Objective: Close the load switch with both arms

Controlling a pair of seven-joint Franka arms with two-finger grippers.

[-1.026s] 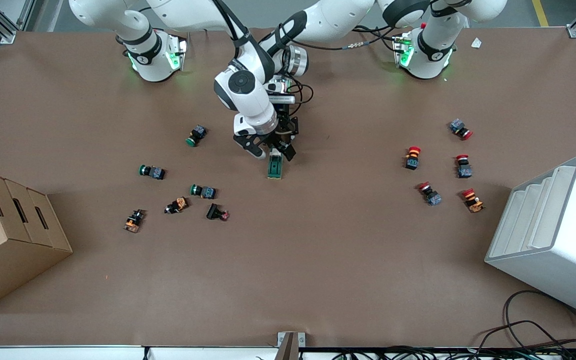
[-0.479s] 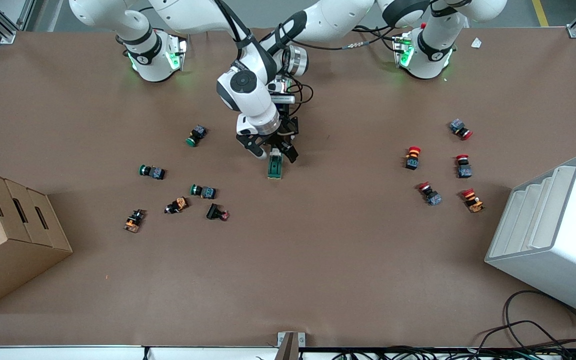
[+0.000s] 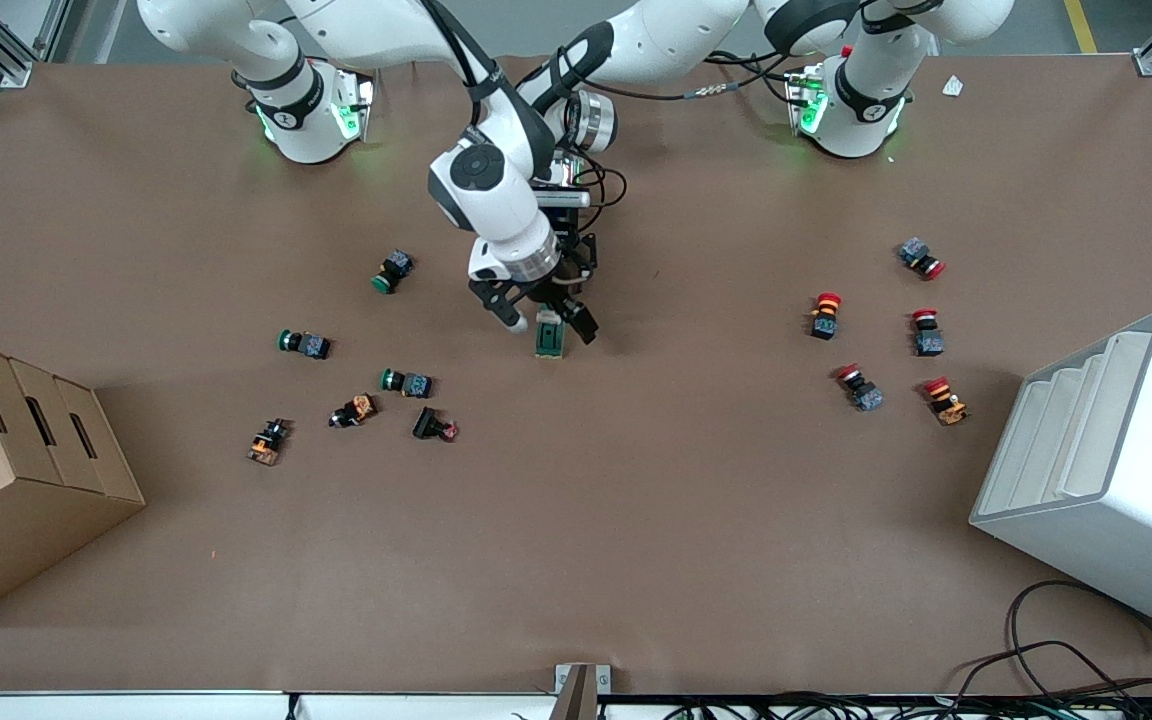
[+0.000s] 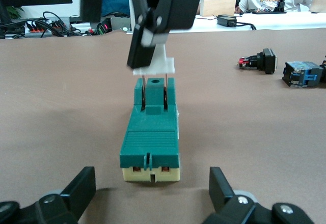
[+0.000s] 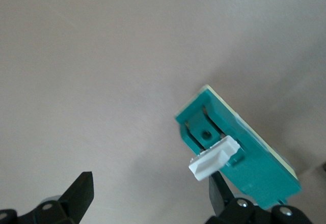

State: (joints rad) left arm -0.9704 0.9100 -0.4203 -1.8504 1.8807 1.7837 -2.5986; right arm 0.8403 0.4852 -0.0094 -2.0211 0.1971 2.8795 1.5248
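We see the load switch lying flat on the brown surface just above mid-frame in the front view, white lever raised at one end; the right gripper hangs over that lever end with fingers spread, one finger touching the lever, nothing clamped. The left gripper sits low at the switch's cream-based end, fingers wide apart and off the body; push buttons lie scattered at mid-left and mid-right.

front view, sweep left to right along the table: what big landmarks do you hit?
cardboard box → green-capped push buttons → load switch with both grippers over it → red-capped push buttons → white stepped bin
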